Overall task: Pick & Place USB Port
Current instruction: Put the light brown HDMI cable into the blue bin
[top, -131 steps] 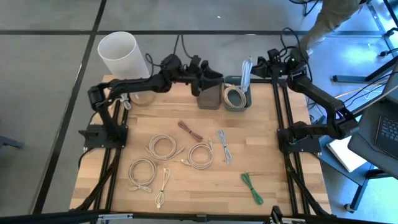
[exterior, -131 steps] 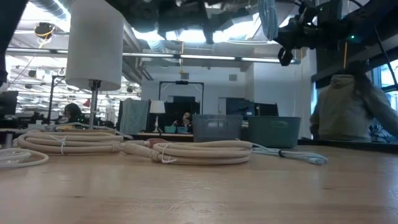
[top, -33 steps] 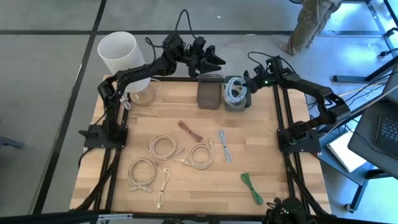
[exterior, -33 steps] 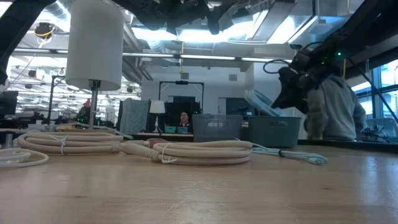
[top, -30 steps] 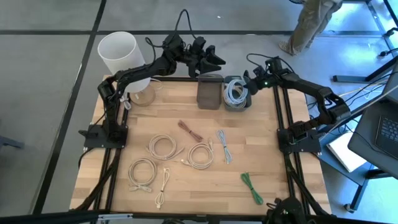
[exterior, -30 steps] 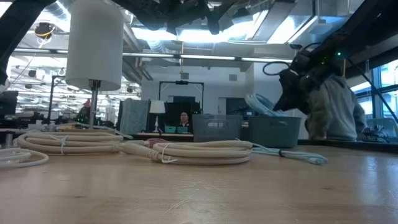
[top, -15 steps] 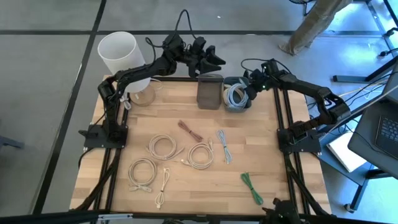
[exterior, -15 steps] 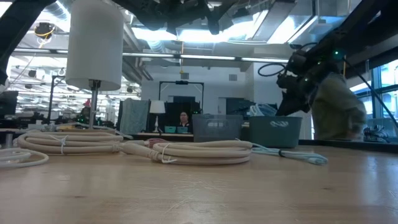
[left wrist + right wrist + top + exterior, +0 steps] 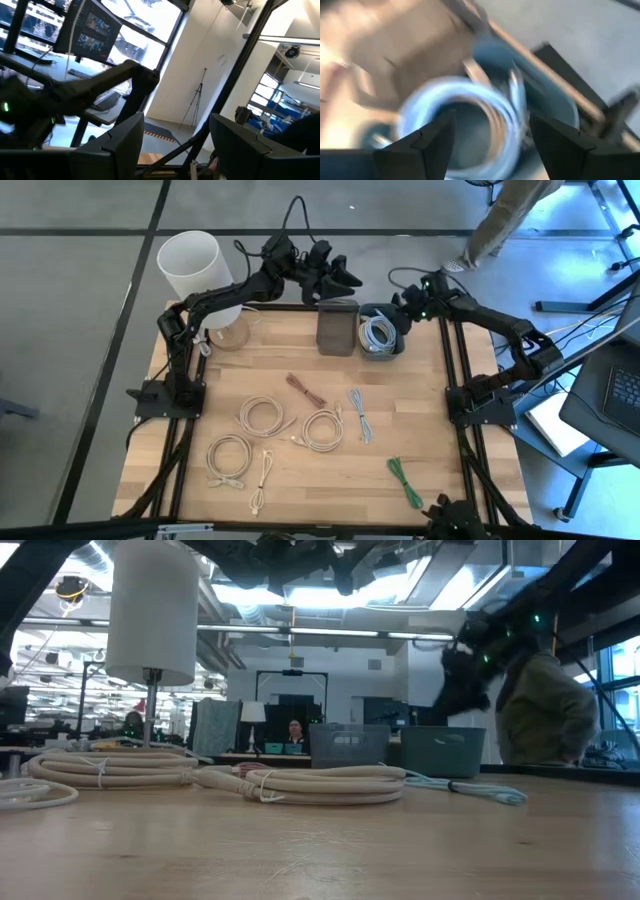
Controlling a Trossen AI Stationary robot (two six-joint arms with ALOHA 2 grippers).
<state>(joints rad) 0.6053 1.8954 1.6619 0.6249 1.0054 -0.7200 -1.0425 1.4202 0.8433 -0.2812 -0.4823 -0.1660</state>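
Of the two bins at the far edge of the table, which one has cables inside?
The blue-grey bin, next to the right gripper. It holds coiled pale cables; the brown bin beside it looks empty.

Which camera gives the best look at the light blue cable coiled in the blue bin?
The high view: the light blue cable shows sharply, coiled inside the blue bin. The right wrist view is closer but smeared. The low view shows only the bin's wall. The left wrist view misses it.
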